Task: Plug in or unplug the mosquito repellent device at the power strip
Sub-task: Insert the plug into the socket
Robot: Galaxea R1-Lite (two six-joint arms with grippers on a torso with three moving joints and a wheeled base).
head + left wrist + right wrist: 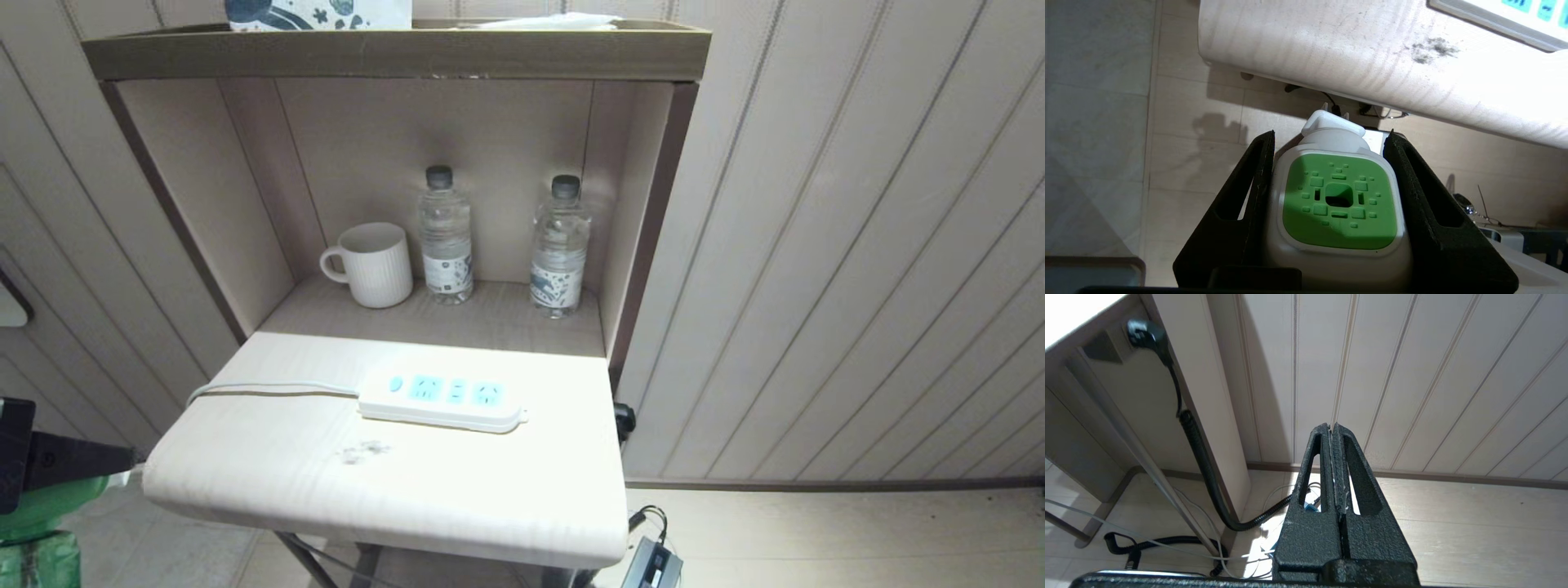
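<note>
My left gripper (1331, 132) is shut on the mosquito repellent device (1337, 204), with its black fingers pressed against both sides of the white cap with the green centre. The plug end points away from the wrist. In the head view the left gripper (82, 459) and the device's green body (49, 510) sit at the far left, below and beside the tabletop's left edge. The power strip (441, 398) lies flat on the pale tabletop (408, 490) with nothing plugged in, its cord running left. A corner of the power strip (1515, 20) also shows in the left wrist view. My right gripper (1331, 426) hangs shut and empty, low beside the cabinet.
Behind the strip, a white mug (371, 265) and two clear water bottles (445, 237) (560, 249) stand in the cabinet niche. A dark smudge (363, 451) marks the tabletop. A black corrugated cable (1208, 473) and loose wires lie on the floor by the panelled wall.
</note>
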